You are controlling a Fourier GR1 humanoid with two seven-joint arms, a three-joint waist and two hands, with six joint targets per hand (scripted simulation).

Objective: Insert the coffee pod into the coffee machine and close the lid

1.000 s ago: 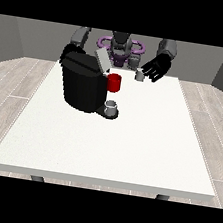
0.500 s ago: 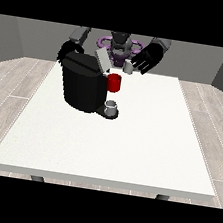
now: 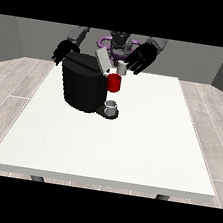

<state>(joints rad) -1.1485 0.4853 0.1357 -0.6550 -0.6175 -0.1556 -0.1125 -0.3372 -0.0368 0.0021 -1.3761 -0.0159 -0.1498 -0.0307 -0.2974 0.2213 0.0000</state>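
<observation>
- Front view: the boxy black coffee machine (image 3: 83, 86) stands on the large white table (image 3: 128, 146) towards its far edge, at the view's left of centre.
- Its grey lid (image 3: 102, 59) tilts upward, raised off the top of the machine.
- A red round part (image 3: 114, 83) sits on the machine's front, and below it a small grey cup (image 3: 111, 106) rests on the machine's dark base.
- The small light-grey coffee pod (image 3: 122, 68) shows just beside the raised lid, above the red part, at the fingertips of the hand at the view's right (image 3: 140, 58).
- That black hand has its fingers spread downward towards the pod; whether they pinch it, I cannot tell.
- The hand at the view's left (image 3: 63, 53) hangs by the machine's far upper corner, its finger pose too small to tell.
</observation>
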